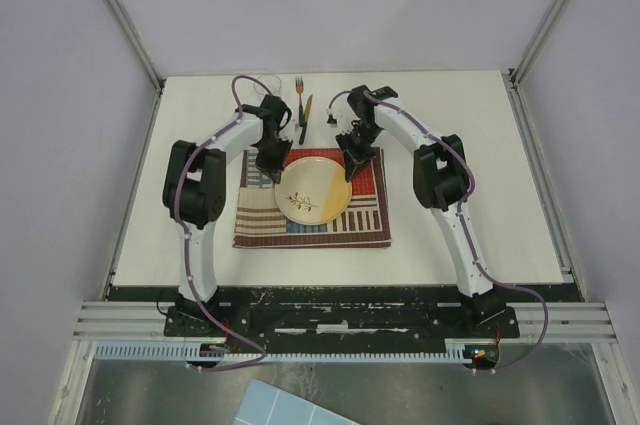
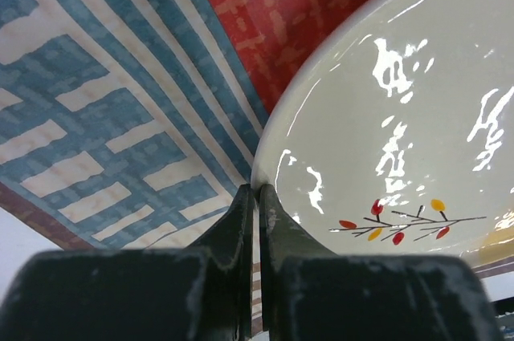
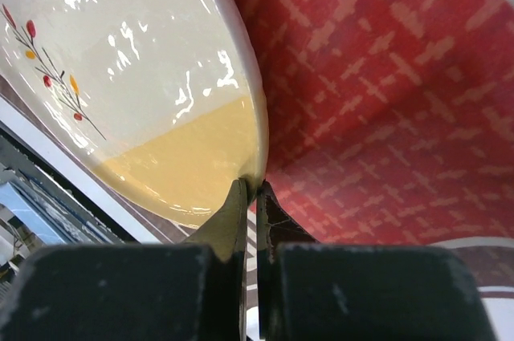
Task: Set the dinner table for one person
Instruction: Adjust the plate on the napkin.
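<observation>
Below me lies a patchwork placemat of red, blue and beige stripes. A round cream plate rests on it, one part yellow, with a sprig of red and orange leaves painted on. Past the mat I see a fork and, just beside it, an orange-toned utensil.

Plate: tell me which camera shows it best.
Top external: the whole plate shows, lying on the striped placemat. Left wrist gives only a slice with the branch motif, the left gripper shut on its rim; right wrist only a slice with the yellow part and the motif, the right gripper shut on the rim.
</observation>
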Tool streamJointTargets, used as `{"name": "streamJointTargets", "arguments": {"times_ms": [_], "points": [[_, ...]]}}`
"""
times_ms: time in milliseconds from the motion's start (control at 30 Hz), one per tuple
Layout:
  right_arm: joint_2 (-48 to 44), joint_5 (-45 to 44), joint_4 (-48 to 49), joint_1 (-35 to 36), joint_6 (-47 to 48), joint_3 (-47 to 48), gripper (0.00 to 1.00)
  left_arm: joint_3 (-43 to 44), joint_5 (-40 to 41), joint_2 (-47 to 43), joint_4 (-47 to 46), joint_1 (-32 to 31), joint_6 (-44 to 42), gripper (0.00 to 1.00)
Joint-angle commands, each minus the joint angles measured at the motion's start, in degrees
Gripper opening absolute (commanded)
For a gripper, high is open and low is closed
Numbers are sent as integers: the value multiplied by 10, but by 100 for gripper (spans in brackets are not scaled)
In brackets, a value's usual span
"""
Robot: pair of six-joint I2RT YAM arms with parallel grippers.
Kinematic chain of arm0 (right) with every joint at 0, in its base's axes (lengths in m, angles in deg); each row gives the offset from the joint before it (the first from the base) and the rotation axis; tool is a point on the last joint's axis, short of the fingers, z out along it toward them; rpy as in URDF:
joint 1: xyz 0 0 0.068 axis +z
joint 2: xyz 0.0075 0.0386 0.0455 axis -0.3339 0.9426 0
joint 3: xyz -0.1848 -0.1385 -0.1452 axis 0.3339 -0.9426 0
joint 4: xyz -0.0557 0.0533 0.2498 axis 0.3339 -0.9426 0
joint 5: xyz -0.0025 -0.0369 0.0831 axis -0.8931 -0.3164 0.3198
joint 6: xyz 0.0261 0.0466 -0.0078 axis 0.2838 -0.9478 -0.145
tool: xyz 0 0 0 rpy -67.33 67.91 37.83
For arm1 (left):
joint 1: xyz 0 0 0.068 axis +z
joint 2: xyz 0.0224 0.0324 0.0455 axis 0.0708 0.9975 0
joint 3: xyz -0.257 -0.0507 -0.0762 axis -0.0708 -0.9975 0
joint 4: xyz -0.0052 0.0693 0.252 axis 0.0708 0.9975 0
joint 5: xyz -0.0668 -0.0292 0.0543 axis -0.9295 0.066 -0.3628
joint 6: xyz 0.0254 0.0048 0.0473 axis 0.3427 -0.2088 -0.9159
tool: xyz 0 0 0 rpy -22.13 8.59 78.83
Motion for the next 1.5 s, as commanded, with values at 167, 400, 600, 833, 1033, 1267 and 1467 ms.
{"name": "streamJointTargets", "arguments": {"times_ms": [167, 400, 600, 833, 1033, 1267, 1467], "points": [[-88, 86, -3, 61, 4, -15, 2, 116, -31, 61, 14, -20, -11, 3], [-72, 100, -16, 85, 2, -14, 2, 162, -28, 82, 25, -25, -12, 3], [-74, 102, 0, 99, 1, -53, 2, 175, -28, 94, 26, -26, -13, 3], [-94, 95, 18, 103, -2, -96, 2, 196, -27, 103, 35, -31, -17, 3], [-108, 44, 20, 103, 3, -90, 25, 182, 1, 73, 36, -31, -25, 7], [-158, -6, 50, 96, -7, -102, 31, 102, 90, -20, -9, -30, -57, 31], [-187, -33, 58, 70, -8, -109, 35, 76, 123, -68, -11, -17, -61, 66]]}}
